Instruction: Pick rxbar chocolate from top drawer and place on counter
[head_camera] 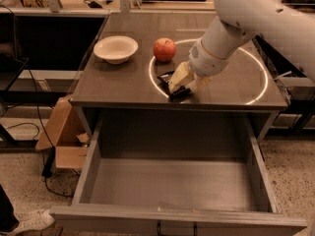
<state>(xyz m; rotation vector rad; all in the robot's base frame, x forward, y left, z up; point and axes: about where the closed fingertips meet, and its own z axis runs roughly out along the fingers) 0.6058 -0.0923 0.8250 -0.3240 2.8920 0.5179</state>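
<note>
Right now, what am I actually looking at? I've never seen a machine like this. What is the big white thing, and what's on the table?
This is one picture from a single camera, looking down across an open drawer towards a table. Where the camera is mounted is not known.

The big white shape is a robot arm reaching in from the right. At its tip is the pincer, the part that grasps things. It is lowered onto a small black snack bar lying on the tabletop, at the near left part of a painted white circle. I cannot tell whether the pincer is gripping the bar.

Behind the bar sits a red apple, and left of it a pale bowl. The grey drawer below is pulled out, with nothing visible inside.
</note>
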